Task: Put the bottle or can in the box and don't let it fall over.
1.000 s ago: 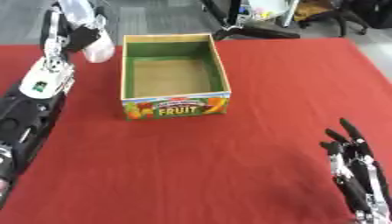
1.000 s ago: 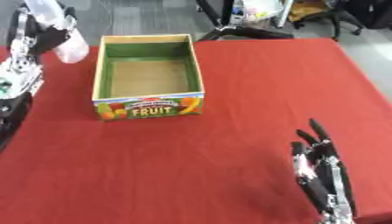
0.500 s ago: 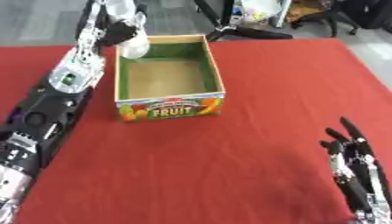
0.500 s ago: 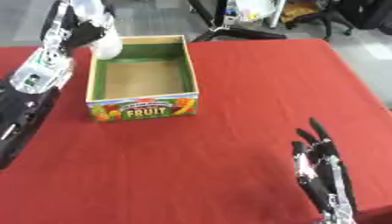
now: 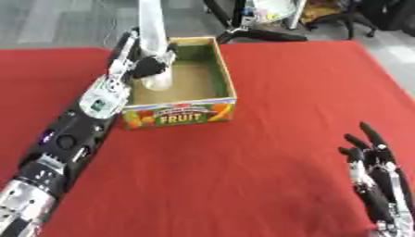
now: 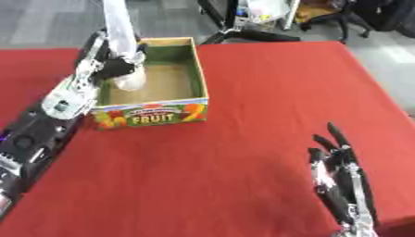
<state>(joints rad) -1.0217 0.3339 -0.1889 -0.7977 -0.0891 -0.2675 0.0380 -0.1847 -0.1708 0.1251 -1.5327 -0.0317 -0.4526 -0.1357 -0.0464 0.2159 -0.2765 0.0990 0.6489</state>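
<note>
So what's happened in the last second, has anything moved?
The left hand, curled round the pale bottle, has carried it from outside the fruit box, near its far left corner, to over the left wall and inside. The bottle looks upright. The right hand stays open at the lower right; the box sits where it was.

The left arm (image 5: 69,143) comes in from the lower left corner and stretches up and away along the left side, black with a silver section near the bottom edge. Its left hand (image 5: 146,65) is at the far end, fingers curled round a pale bottle (image 5: 155,78) and holding it upright. The right hand (image 5: 377,183) shows at the lower right corner, idle, palm turned inward, fingers straight and spread, pointing up and away from the body.
</note>
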